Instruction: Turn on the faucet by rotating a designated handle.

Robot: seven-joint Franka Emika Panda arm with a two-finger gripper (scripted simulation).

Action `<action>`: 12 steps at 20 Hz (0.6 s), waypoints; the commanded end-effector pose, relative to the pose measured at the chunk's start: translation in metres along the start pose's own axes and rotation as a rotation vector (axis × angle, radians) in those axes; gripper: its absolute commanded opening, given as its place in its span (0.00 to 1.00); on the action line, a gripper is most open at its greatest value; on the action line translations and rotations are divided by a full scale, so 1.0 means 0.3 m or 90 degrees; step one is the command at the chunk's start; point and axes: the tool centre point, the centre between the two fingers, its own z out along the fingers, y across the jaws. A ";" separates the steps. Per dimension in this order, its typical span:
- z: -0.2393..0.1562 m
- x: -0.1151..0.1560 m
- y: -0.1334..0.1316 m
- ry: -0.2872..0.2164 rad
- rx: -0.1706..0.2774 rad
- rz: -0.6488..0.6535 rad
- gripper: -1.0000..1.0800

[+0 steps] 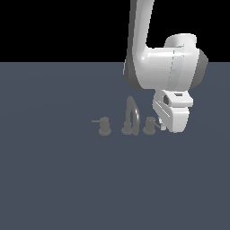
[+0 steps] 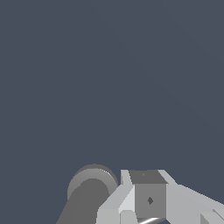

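designated handle (image 1: 149, 125): knob on the exterior view's right of the faucet (image 1: 130, 117) spout
gripper (image 1: 162, 126): just beside that knob, on its far side from the spout
lever axis: pale rod points from the knob toward the gripper
jaws: cannot tell apart or together

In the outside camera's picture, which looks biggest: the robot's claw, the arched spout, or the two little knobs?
1. Claw, though it may sit nearer the camera.
2. Arched spout.
3. Far knob and designated handle: they look alike, so unranked.

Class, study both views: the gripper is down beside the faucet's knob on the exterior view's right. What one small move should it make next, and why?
Probably a short sideways push, sweeping the lever around its knob. The gripper sits low against the designated handle, beside the spout; in the wrist view a bright sliver shows by the fingers.
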 end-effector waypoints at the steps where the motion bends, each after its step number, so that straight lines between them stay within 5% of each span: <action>1: -0.002 -0.075 0.019 -0.007 -0.005 -0.013 0.00; 3: -0.003 -0.087 0.028 -0.007 -0.006 -0.014 0.00; 4: -0.001 -0.022 0.024 -0.001 -0.002 0.002 0.00; 12: -0.004 -0.217 -0.004 -0.007 -0.007 -0.014 0.00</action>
